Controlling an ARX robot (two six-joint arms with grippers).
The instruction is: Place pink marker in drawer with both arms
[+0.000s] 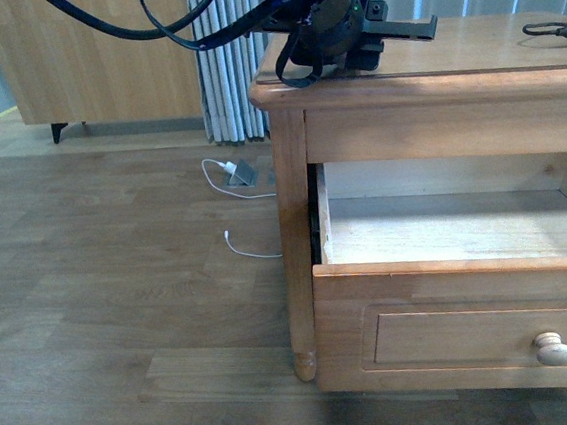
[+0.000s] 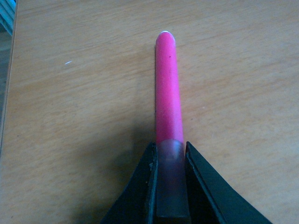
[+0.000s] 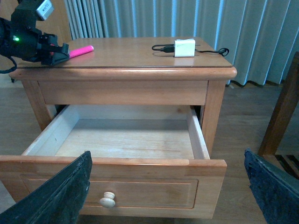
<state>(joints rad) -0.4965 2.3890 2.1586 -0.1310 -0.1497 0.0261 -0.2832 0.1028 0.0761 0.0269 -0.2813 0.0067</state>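
Observation:
The pink marker (image 2: 168, 88) lies flat on the wooden tabletop, its paler cap end pinched between the jaws of my left gripper (image 2: 170, 156), which is shut on it. From the right wrist view the marker (image 3: 81, 51) pokes out of the left gripper (image 3: 58, 55) at the tabletop's corner. In the front view the left arm (image 1: 330, 17) rests on the table (image 1: 469, 49); the marker is hidden there. The drawer (image 3: 126, 137) stands pulled out and empty, its round knob (image 3: 107, 200) facing my right gripper (image 3: 168, 186), which is open in front of the drawer. The drawer (image 1: 446, 227) also shows in the front view.
A white charger (image 3: 184, 47) with a black cable (image 3: 212, 51) lies on the tabletop's other side. On the floor lie a white cable and plug (image 1: 229, 172). A wooden cabinet (image 1: 88, 60) and curtains (image 3: 224, 23) stand behind. A wooden post (image 3: 282, 107) rises beside the table.

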